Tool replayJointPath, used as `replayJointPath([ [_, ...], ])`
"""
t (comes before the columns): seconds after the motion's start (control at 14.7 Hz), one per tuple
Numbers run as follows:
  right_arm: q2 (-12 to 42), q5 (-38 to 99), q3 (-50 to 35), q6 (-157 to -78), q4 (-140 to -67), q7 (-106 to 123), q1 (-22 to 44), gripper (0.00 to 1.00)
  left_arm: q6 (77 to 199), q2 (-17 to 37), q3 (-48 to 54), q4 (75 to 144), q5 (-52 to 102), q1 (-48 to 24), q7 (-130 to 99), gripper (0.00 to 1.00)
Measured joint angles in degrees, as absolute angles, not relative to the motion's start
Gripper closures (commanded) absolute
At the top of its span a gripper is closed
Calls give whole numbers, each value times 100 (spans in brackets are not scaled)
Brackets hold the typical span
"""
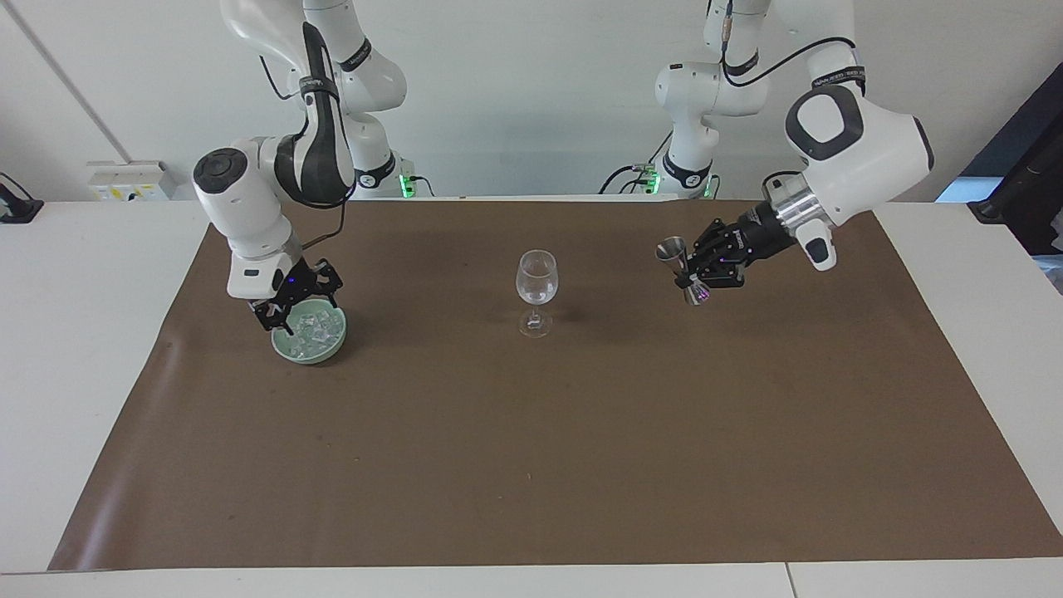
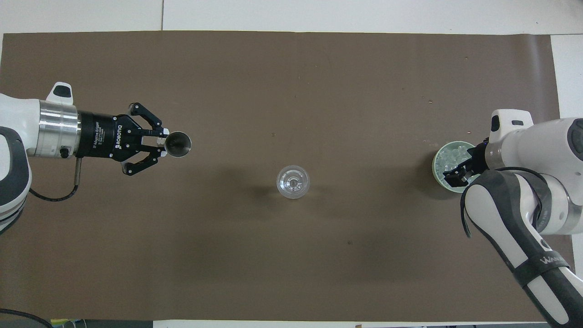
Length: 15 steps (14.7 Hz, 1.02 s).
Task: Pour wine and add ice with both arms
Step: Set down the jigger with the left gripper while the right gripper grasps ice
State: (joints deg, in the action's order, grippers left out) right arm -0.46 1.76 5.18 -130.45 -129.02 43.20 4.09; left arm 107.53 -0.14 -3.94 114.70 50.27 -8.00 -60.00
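Observation:
A clear wine glass (image 1: 536, 278) (image 2: 293, 181) stands upright in the middle of the brown mat. My left gripper (image 1: 692, 270) (image 2: 164, 143) is shut on the waist of a metal jigger (image 1: 673, 248) (image 2: 178, 144). It holds the jigger upright above the mat, toward the left arm's end and well apart from the glass. A pale green bowl (image 1: 291, 353) (image 2: 435, 169) holding ice (image 1: 317, 335) (image 2: 448, 157) sits toward the right arm's end. My right gripper (image 1: 299, 304) (image 2: 457, 175) reaches down over the bowl, fingers apart above the cubes.
The brown mat (image 1: 531, 465) (image 2: 291, 68) covers most of the white table (image 1: 83, 332). A power strip (image 1: 129, 178) lies at the table's edge by the right arm's base. Bare mat stretches from the glass to the edge farthest from the robots.

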Motion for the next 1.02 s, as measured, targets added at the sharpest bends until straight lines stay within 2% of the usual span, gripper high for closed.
replayJointPath([
  [0.27, -40, 183, 510, -13121, -12948, 4601, 431, 25, 10262, 590, -390, 11542, 5721, 121, -5247, 100],
  [0.41, -11, 232, 517, -13184, -12961, 4854, 410, 30, 9834, 1006, -387, 11477, 6070, 484, -4834, 100],
  [0.68, 0, 299, 534, -13311, -13040, 5030, 382, 38, 9296, 2056, -379, 10886, 6397, 1083, -4171, 100],
  [1.02, 124, 412, 535, -13438, -13134, 5088, 278, 39, 8859, 2705, -372, 10278, 6841, 1542, -4077, 100],
])
